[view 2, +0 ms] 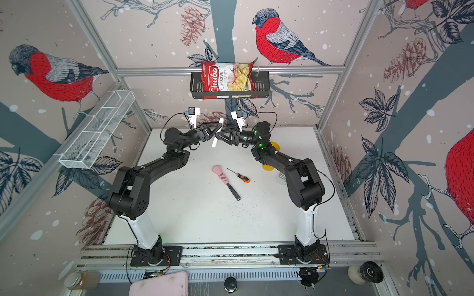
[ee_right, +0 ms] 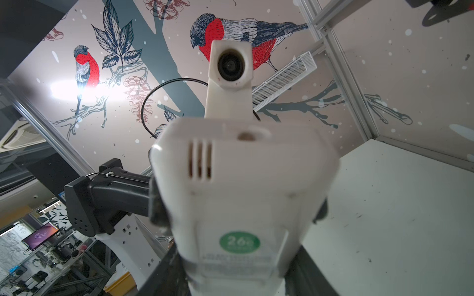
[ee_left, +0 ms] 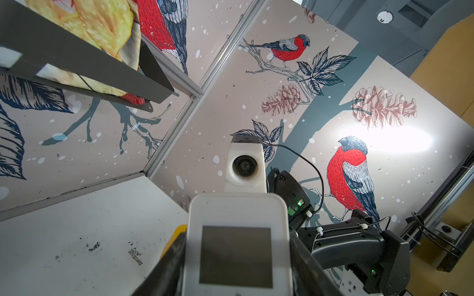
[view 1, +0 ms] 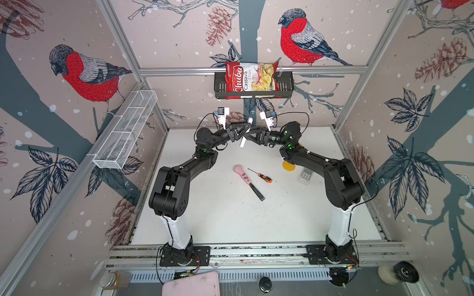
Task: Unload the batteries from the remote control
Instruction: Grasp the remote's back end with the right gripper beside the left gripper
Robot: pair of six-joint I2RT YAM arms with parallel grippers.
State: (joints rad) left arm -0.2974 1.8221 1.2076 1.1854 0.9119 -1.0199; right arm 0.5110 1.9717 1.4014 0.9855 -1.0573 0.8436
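I judge this to be a later step. The left tool (view 1: 242, 130), half open, clamps the slim white plastic remote control (ee_left: 237, 230) above the white tabletop (view 1: 218, 217). The right tool (view 1: 250, 135) flanks the remote's back panel (ee_right: 243, 205), but I cannot tell whether it grips. The batteries are unseen, probably still inside the remote between both tools. Next, that panel must slide off.

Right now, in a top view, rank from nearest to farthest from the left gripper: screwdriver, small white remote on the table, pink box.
1. screwdriver, in the middle, nearest the left gripper.
2. small white remote, far right side.
3. pink box, at the front edge.
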